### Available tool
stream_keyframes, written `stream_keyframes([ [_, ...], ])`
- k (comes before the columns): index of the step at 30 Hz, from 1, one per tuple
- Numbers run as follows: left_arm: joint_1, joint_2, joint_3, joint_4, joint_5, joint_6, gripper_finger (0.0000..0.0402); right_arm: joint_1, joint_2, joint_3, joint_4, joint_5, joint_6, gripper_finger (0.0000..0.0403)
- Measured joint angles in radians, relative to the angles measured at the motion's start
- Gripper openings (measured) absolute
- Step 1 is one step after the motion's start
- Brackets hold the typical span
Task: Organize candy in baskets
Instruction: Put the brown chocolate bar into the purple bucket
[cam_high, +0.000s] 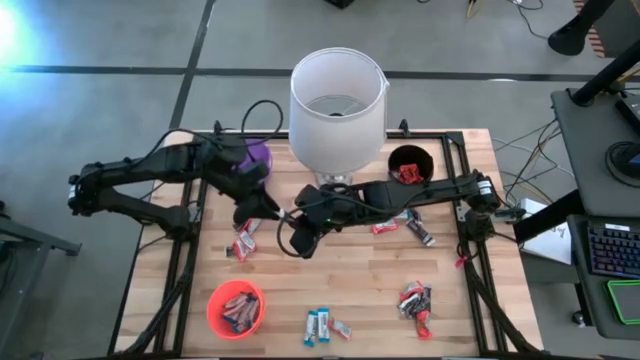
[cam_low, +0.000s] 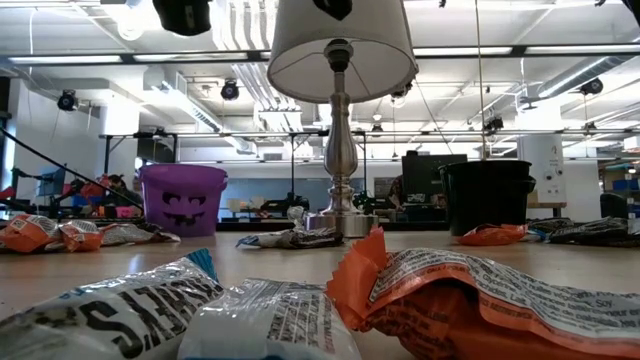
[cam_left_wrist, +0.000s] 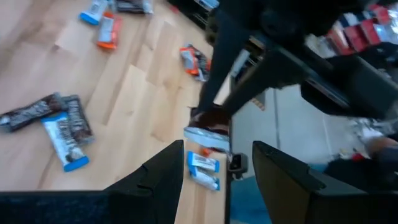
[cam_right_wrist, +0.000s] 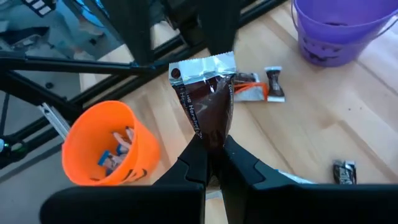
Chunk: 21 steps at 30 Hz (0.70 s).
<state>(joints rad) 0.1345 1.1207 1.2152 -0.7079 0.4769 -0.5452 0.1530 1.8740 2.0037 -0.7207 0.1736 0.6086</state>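
My right gripper (cam_right_wrist: 212, 152) hangs over the middle of the table (cam_high: 350, 270), shut on a dark brown candy bar (cam_right_wrist: 211, 99). In the high view the same gripper (cam_high: 298, 240) is just in front of the lamp base. My left gripper (cam_high: 262, 208) is close by on its left, in the air and open, with nothing between its fingers (cam_left_wrist: 168, 171). The purple basket (cam_high: 256, 155) stands at the far left. The black basket (cam_high: 410, 165), at the far right, holds red candy. The orange basket (cam_high: 236, 308), near left, holds several bars. Loose candy (cam_high: 243, 240) lies below the grippers. My right gripper pinches the dark brown bar by one end (cam_right_wrist: 214, 142) between its two fingers. The fingers slant down from the table's right side. The bar sticks out past the fingertips in line with them, its silver crimped end (cam_right_wrist: 202, 65) farthest out. It is lifted clear of the table.
A white-shaded lamp (cam_high: 337, 110) stands at the far middle, right behind both grippers. Loose bars lie right of centre (cam_high: 420, 228), in a heap at the near right (cam_high: 415, 300) and by the near edge (cam_high: 322, 325). Black frame rails (cam_high: 465, 250) run along the table's sides.
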Motion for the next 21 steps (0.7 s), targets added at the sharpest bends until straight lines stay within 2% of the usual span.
stream_keyframes([
  [3,0.000,0.007,0.000,-0.005,-0.031,-0.013,0.0172,0.002,0.000,0.002,-0.007,0.012,-0.001,0.0013],
  [16,0.000,0.074,0.000,0.045,-0.007,-0.002,0.0172,0.002,0.000,-0.002,-0.007,0.013,-0.005,0.0013],
  [21,0.000,0.077,0.000,0.044,0.004,0.025,0.0156,0.002,0.000,-0.002,-0.007,0.013,-0.010,0.0013],
])
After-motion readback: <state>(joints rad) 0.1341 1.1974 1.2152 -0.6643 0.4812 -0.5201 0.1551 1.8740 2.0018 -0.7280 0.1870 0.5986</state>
